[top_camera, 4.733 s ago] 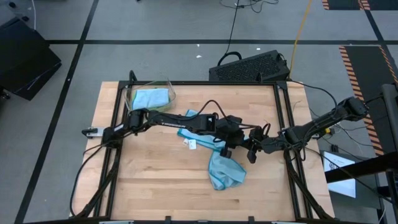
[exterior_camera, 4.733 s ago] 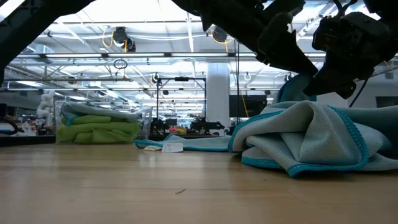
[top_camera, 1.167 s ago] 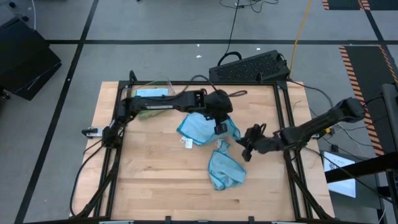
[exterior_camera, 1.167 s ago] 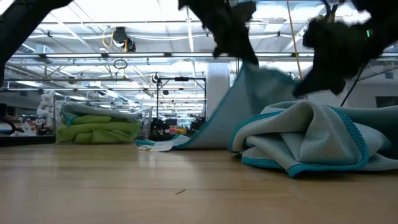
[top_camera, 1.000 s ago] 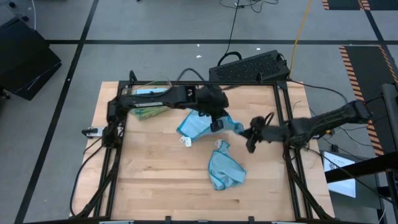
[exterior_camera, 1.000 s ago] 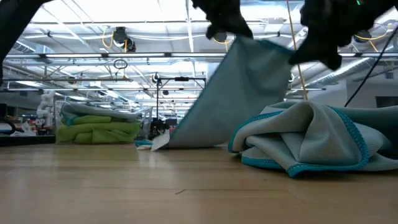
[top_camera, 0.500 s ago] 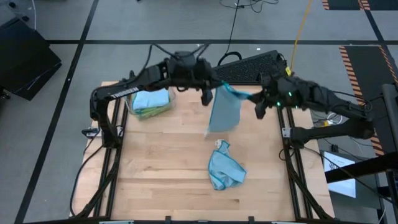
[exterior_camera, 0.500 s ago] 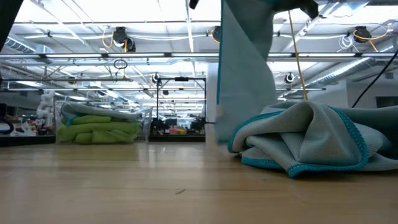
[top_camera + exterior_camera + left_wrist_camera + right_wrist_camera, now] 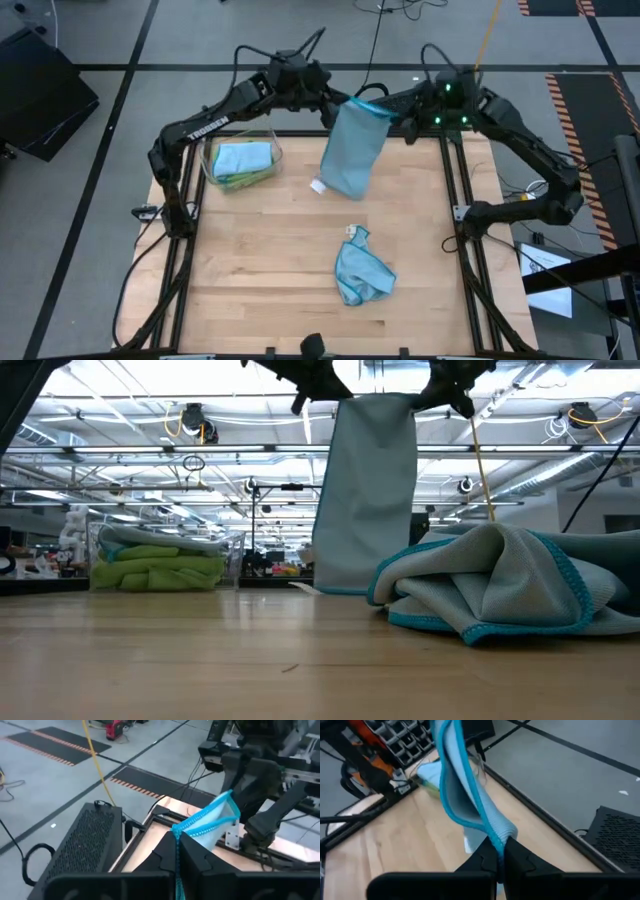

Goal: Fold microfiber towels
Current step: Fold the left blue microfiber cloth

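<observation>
A light blue towel (image 9: 352, 150) hangs spread between my two grippers, high over the table's far middle; it also shows in the low view (image 9: 367, 490). My left gripper (image 9: 333, 108) is shut on its upper left corner, my right gripper (image 9: 404, 122) on its upper right corner. A white tag (image 9: 318, 186) hangs at its lower left. A second light blue towel (image 9: 362, 270) lies crumpled on the table, near the middle. Folded blue and lime green towels (image 9: 241, 162) lie in a clear bin. My left gripper pinches the towel's upper corner (image 9: 176, 832) between its two fingers, at the teal hemmed edge. The towel is lifted clear and hangs below. My right gripper pinches the other upper corner (image 9: 503, 838) between its two fingers, at the hemmed edge. The top edge (image 9: 368, 106) runs between the grippers.
The clear plastic bin (image 9: 240, 160) stands at the table's far left. A black keyboard-like box (image 9: 400, 105) lies beyond the far edge. Black frame rails (image 9: 455, 180) run along the table's left and right sides. Bare wood lies left and near.
Both grippers have risen and gone toward the table's far edge, carrying the towel. The towel has left the table and now hangs flat and spread out, clear of the wood. The crumpled towel has stayed where it was.
</observation>
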